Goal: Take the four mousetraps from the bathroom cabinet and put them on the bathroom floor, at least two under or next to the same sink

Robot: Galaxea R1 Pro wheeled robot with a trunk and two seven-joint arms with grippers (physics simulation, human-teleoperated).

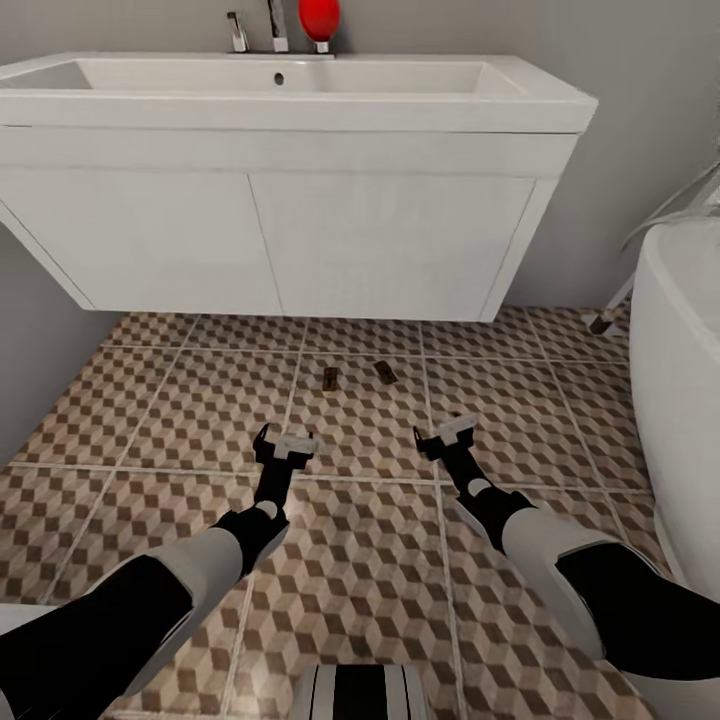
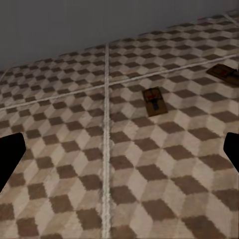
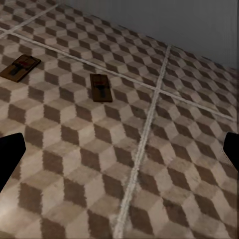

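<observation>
Two mousetraps lay flat on the bathroom floor [image 1: 180,420], side by side on the same tile just in front of the white vanity [image 1: 300,240]: the left mousetrap [image 1: 330,378] and the right mousetrap [image 1: 384,372], near each other but not touching. Each was a small dark brown wooden plate with thin wire across it. The tiles were large squares printed with brown, beige and white cubes, split by pale grout. Above them sat the sink [image 1: 300,85], a wide, smooth white basin with a chrome tap [image 1: 276,25] and a glossy red bulb-shaped thing [image 1: 319,20] beside it. A curved white bathtub [image 1: 680,350] stood at the right.

The left gripper [image 1: 284,447] and right gripper [image 1: 445,436] hung low over the tiles short of the traps, both spread apart and holding nothing.

The wrist cameras gave what the head camera could not: the wire and a darker centre on each plate [image 2: 154,101] [image 3: 100,87], with the neighbouring trap [image 2: 224,74] [image 3: 20,67] off to the side.
</observation>
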